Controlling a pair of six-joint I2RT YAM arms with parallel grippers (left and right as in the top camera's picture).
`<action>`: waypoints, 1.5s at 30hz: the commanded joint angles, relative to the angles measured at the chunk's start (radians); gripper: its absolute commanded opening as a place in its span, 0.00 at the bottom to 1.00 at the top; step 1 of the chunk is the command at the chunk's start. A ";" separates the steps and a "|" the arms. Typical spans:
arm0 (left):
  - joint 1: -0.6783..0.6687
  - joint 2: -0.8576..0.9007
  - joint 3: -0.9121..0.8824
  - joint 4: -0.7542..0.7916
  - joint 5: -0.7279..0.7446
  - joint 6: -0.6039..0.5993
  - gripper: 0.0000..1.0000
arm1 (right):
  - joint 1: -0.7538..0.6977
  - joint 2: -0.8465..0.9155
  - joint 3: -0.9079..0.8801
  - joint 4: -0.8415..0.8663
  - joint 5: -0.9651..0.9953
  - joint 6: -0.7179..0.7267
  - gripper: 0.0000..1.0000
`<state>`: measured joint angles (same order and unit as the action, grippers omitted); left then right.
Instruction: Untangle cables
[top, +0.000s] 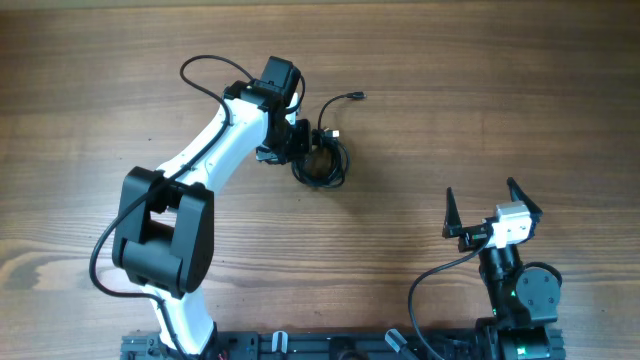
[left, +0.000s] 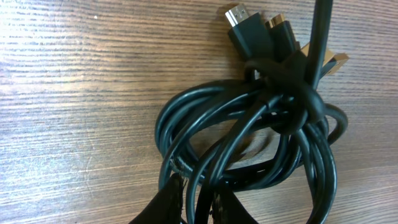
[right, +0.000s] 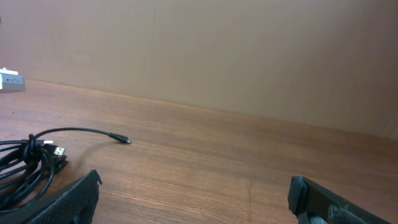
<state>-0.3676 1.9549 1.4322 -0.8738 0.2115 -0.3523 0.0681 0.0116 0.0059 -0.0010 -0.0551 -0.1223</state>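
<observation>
Now, cables: glossy black knotted coil, flat plugs poking out, lying mid-worktop with one thin end trailing away.
Left gripper: jaws pinched on coil strands.
Right gripper: jaws spread wide — well apart from coil.
Worktop: brown wood grain.

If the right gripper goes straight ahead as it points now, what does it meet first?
Nothing close: the open right gripper points over bare table. The cables and their loose plug lie off to its left. Farther on probably the wall, though depth is unclear.
</observation>
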 joint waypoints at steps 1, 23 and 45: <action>-0.001 0.013 -0.010 0.011 0.012 0.005 0.16 | 0.005 -0.007 -0.001 0.002 0.003 -0.009 1.00; -0.027 0.013 -0.010 -0.009 0.003 0.005 0.04 | 0.005 -0.007 -0.001 0.002 0.003 -0.008 1.00; -0.028 0.013 -0.010 0.027 -0.091 0.005 0.04 | 0.005 -0.007 -0.001 0.002 0.003 -0.008 1.00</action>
<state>-0.3920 1.9549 1.4311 -0.8463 0.1535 -0.3523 0.0681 0.0116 0.0059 -0.0010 -0.0551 -0.1223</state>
